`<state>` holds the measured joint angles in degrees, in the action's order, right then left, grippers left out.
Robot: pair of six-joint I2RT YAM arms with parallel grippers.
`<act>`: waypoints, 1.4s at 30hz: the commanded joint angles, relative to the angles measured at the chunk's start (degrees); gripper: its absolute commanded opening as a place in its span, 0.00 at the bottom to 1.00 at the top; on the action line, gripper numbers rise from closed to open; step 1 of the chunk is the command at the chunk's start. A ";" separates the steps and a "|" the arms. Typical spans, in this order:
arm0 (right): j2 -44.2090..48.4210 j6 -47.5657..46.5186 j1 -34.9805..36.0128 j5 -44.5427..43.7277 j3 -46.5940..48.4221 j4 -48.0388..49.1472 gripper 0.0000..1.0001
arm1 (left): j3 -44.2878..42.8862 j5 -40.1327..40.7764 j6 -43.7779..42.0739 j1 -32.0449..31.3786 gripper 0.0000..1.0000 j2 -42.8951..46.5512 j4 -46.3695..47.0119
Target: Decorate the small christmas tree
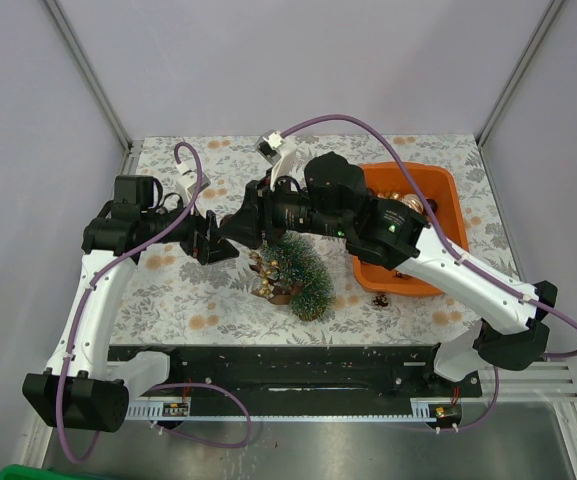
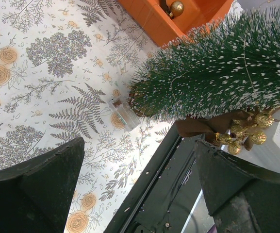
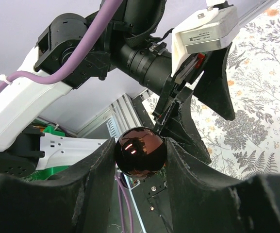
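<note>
- The small christmas tree [image 1: 306, 272] lies at the centre of the overhead view on the flower-printed surface [image 1: 168, 290], just left of the orange tray [image 1: 438, 185]
- Its needles are dark green with white flecks; in the left wrist view it fills the upper right of the frame
- A brown bow with a cluster of gold beads [image 2: 241, 132] sits against the tree's lower edge in the left wrist view; overhead, the same gold cluster shows at the tree's left side
- The left fingers [image 2: 42, 184] stand wide apart with nothing between them, at the lower left and lower right corners of their own view; overhead they sit just left of the tree
- The right fingers [image 3: 81, 194] are clamped on a shiny dark red ball [image 3: 140, 151], held at the centre of the right wrist view, off the surface
- The right arm [image 1: 468, 275] reaches from the lower right across the tray towards the centre, and its wrist ends close to that of the left arm [image 1: 98, 290], above and left of the tree
- A gold ball [image 2: 177, 7] lies inside the tray at the top of the left wrist view
- A small clear plastic piece [image 2: 123, 114] lies on the surface beside the tree, left of centre in that view
- A small dark object [image 1: 380, 299] rests on the surface just below the tray's near edge; what it is cannot be told
</note>
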<state>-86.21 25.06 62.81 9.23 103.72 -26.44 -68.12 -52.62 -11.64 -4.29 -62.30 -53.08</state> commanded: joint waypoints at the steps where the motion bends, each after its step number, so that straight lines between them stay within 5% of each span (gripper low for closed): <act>1: 2.54 -1.85 0.65 -3.08 -0.27 -0.02 0.25 | -0.88 0.06 0.30 0.16 0.99 0.69 1.75; 17: 5.79 -3.44 0.65 -8.97 -3.96 -0.46 0.25 | -0.96 -0.11 0.48 0.16 0.99 0.87 1.75; 42: 3.78 -3.09 0.65 -3.52 2.54 2.61 0.24 | -0.53 -0.20 0.04 0.16 0.99 1.04 1.84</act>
<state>-81.93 22.72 62.98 3.99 103.98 -26.74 -68.12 -52.60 -11.53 -4.29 -62.30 -53.06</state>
